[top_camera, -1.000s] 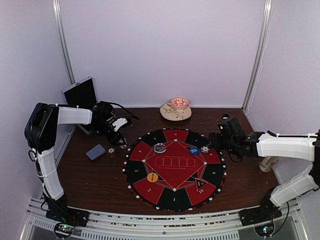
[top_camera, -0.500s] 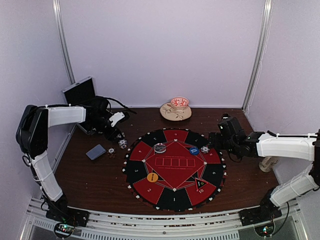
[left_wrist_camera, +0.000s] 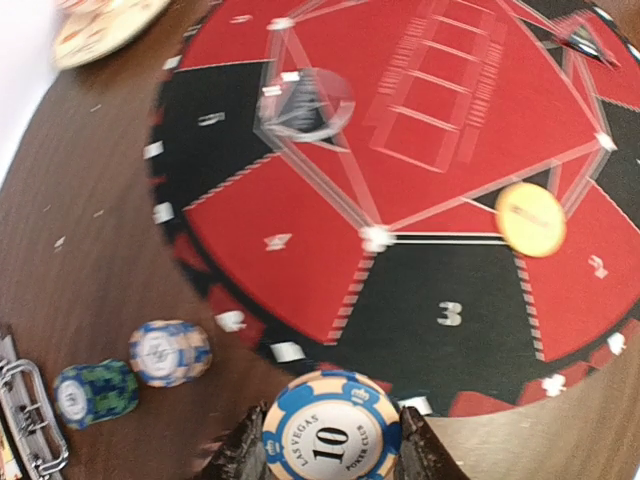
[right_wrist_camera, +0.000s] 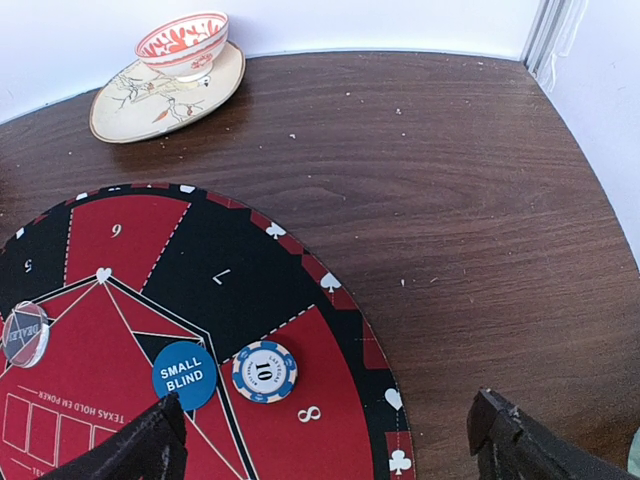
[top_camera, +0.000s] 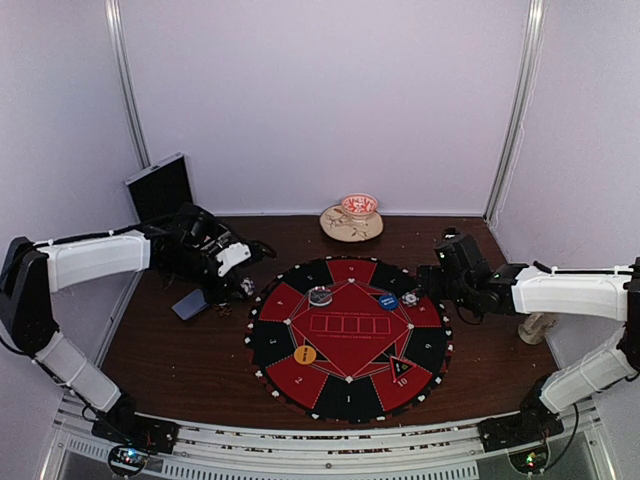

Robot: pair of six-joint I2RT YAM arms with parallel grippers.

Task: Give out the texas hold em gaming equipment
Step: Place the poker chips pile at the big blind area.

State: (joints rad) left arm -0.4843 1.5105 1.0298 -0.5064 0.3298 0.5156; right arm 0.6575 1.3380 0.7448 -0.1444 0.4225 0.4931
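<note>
Spanning dark wooden table (top_camera: 180,350) between lilac walls (top_camera: 320,100): round red-and-black mat (top_camera: 348,340) at centre, red-patterned bowl (top_camera: 359,205) on cream plate (top_camera: 350,232) at upper centre, contents unseen. Left wrist view, lower edge: left gripper (left_wrist_camera: 332,457) clenched on blue-and-cream poker chip (left_wrist_camera: 332,435). Right wrist view: right gripper (right_wrist_camera: 330,442) spread wide, empty; blue-and-white chip (right_wrist_camera: 264,371) on mat, lower left.
</note>
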